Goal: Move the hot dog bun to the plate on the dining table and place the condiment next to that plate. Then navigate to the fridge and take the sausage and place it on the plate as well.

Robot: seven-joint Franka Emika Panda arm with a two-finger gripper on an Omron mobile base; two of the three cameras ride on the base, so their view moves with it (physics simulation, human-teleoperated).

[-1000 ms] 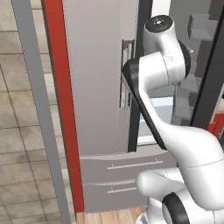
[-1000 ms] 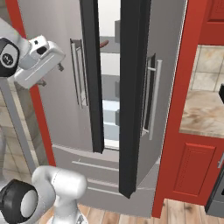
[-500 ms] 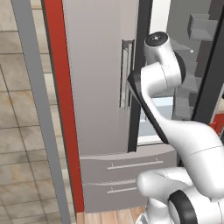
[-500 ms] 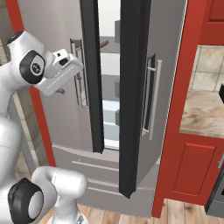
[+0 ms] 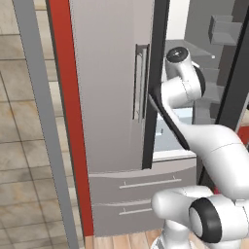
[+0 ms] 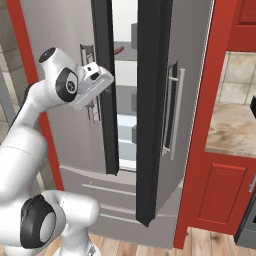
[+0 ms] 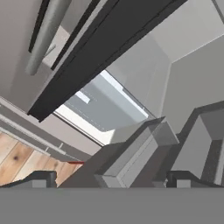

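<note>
1. Left base view: my arm has swung off the door front and its wrist now sits at 2 o'clock, past the edge of the open fridge (image 5: 107, 97).
2. Right base view: my gripper (image 6: 102, 77) has travelled from 9 o'clock to the gap between the doors. The sausage (image 6: 118, 50) lies on a shelf at 12 o'clock, above and beyond it, so I judge the reach must rise. A red cabinet (image 6: 220, 190) and marble counter (image 6: 232, 131) stand at 3 o'clock, with wood floor at 6.
3. Hand view: my fingertips are spread wide, holding nothing. Grey door bins (image 7: 140, 153) lie ahead.
</note>
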